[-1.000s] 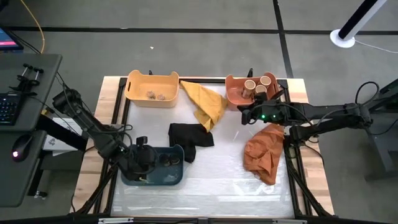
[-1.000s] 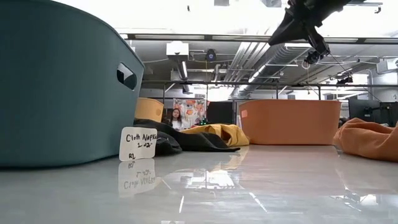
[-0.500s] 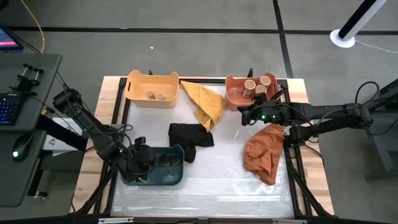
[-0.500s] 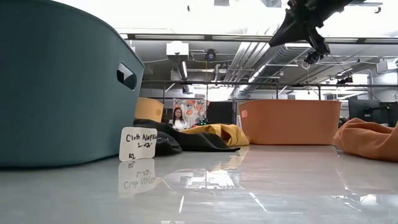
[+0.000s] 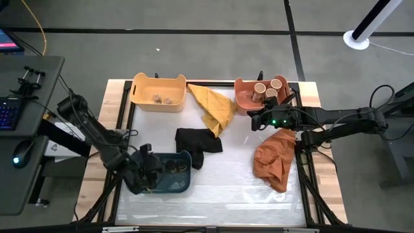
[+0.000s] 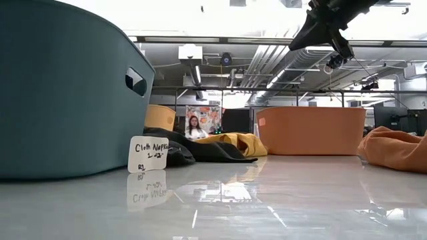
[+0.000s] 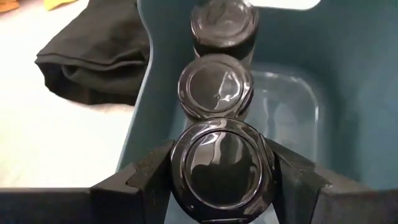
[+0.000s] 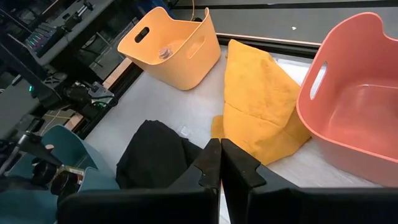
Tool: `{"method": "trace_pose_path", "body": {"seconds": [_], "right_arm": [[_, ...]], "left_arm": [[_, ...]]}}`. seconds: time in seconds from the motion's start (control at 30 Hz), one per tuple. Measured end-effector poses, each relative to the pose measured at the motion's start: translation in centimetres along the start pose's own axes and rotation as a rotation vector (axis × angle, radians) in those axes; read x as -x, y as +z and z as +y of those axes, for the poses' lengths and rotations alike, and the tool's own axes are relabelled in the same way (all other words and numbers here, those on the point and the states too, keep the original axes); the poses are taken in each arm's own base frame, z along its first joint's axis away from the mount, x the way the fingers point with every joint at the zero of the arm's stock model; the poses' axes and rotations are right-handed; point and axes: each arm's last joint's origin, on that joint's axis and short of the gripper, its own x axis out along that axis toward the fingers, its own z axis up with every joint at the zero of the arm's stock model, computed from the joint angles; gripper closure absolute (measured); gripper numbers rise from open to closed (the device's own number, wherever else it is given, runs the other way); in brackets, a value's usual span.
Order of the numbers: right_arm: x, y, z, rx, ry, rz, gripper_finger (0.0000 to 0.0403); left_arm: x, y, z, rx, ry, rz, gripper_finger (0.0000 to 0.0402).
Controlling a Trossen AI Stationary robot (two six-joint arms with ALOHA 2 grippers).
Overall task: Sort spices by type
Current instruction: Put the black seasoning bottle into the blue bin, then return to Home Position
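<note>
My left gripper reaches into the blue bin at the table's near left and is opening around a dark-lidded spice jar. Two more dark-lidded jars stand in a row beyond it inside the bin. Three tan-lidded jars stand in the salmon bin at the far right. Small brown lumps lie in the yellow bin at the far left. My right gripper hovers shut just in front of the salmon bin, touching nothing. My left gripper has the dark-lidded jar between its two fingers, one on each side of the jar just below the lid's rim. The fingers come from above, slanting down into the blue bin. The jar stays upright; whether it stands on the bin's floor is hidden.
A yellow cloth lies between the yellow and salmon bins. A black cloth lies against the blue bin's far right corner. An orange cloth is heaped at the right edge under my right arm. A small label card stands beside the blue bin.
My left arm has dipped a little over the blue bin. The right arm, the bins and the cloths have kept still.
</note>
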Motion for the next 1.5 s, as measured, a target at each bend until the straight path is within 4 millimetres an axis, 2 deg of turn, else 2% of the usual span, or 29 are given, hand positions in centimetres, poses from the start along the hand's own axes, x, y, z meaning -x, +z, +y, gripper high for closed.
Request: {"method": "trace_pose_path", "body": {"seconds": [0.17, 0.37, 0.63, 1.07, 1.3, 1.4, 1.5], "right_arm": [[0.0, 0.0, 0.0, 0.0, -0.001, 0.0, 0.0402], [0.0, 0.0, 0.0, 0.001, -0.001, 0.001, 0.0402], [0.0, 0.0, 0.0, 0.0, -0.001, 0.001, 0.0402], [0.0, 0.0, 0.0, 0.0, -0.003, 0.003, 0.0402], [0.0, 0.0, 0.0, 0.001, -0.003, 0.003, 0.0402], [0.0, 0.0, 0.0, 0.001, -0.003, 0.003, 0.0402], [0.0, 0.0, 0.0, 0.002, -0.003, 0.003, 0.0402]], "left_arm": [[-0.8, -0.4, -0.6, 0.049, 0.069, -0.036, 0.0196], [-0.8, -1.2, -1.4, 0.133, 0.082, -0.075, 0.0195], [-1.2, -1.9, -2.1, 0.152, 0.08, -0.034, 0.0194], [-1.5, -1.2, -1.3, 0.173, 0.112, -0.03, 0.0145], [0.2, -0.5, -0.2, 0.138, 0.065, -0.073, 0.0133], [1.6, 0.2, 1.2, 0.127, 0.05, -0.102, 0.0133], [3.6, 1.8, 3.3, 0.151, 0.057, -0.202, 0.0133]]}}
